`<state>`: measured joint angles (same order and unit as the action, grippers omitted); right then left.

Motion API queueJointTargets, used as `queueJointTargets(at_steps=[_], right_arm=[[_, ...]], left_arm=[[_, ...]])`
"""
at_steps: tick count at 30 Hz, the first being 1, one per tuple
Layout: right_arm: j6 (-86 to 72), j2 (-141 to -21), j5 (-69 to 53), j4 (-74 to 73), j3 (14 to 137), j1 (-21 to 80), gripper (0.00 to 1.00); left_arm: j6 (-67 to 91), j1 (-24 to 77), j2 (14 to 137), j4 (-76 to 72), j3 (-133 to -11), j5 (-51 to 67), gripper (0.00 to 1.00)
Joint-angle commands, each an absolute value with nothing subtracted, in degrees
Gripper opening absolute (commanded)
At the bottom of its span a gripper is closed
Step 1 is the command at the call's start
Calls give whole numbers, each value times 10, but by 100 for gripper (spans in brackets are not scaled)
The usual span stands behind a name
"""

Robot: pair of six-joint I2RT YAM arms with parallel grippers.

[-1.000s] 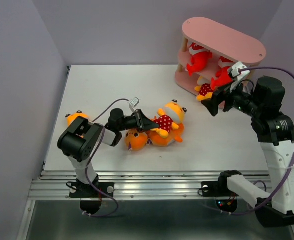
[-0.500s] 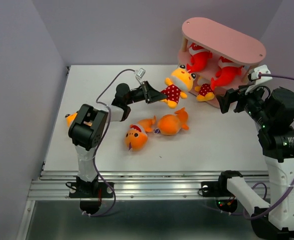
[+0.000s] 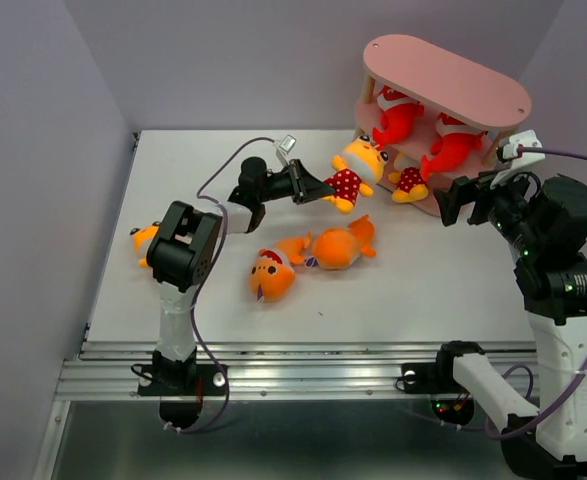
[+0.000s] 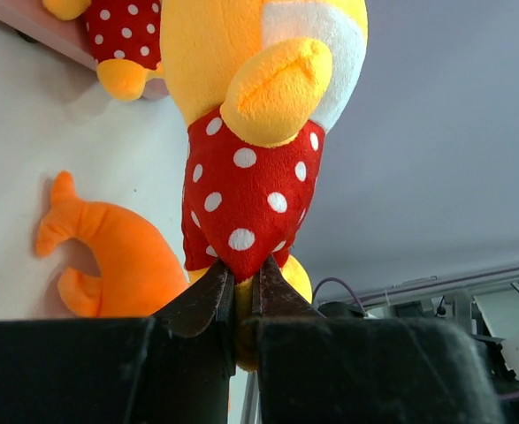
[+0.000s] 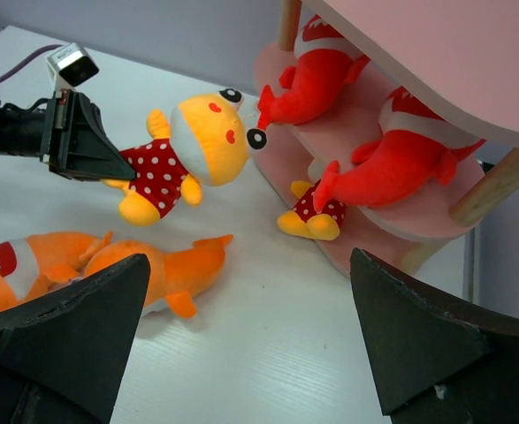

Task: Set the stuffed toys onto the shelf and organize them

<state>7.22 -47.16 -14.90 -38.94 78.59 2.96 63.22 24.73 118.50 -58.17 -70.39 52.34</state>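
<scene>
Top view and both wrist views. The left gripper (image 3: 325, 188), reaching across the white table (image 3: 223, 160), has its jaws nearly together, pinched on the red white-dotted lower part of a yellow-orange figure (image 3: 353, 175). In the left wrist view the two fingertips (image 4: 219, 296) meet on the bottom edge of that dotted cloth and the figure (image 4: 250, 177) extends away from them. The toy's head points toward the pink shelf (image 3: 443, 75) at its left end as the top camera sees it, close to the shelf but not on any board.

The middle board carries a red shark (image 3: 398, 120) and a second red shark (image 3: 451, 148), side by side. On the lowest board lies a second figure (image 3: 410, 184), its dotted part and yellow feet at the front edge.

Two toys lie on the table near the held one: an orange shark (image 3: 338, 246) and, just beside its tail, another orange shark (image 3: 271, 277). A third figure (image 3: 145, 240) lies well apart from them at the table's left edge, partly hidden behind the left arm.

The right gripper (image 3: 456, 203) hangs in front of the shelf with its jaws spread wide and nothing between them.
</scene>
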Motion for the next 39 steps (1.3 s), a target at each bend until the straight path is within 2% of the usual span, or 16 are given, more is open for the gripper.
queueJointTargets(at_steps=[1,19,39], right_arm=[[67,-461,-139,-358,781,24,100],[65,-456,-132,-358,782,24,100],[64,-454,-115,-360,795,18,100]], left_arm=[[628,227,1168,-636,-694,526,0],[640,204,1255,-585,-781,509,0],[675,239,1430,-458,-1066,503,0]])
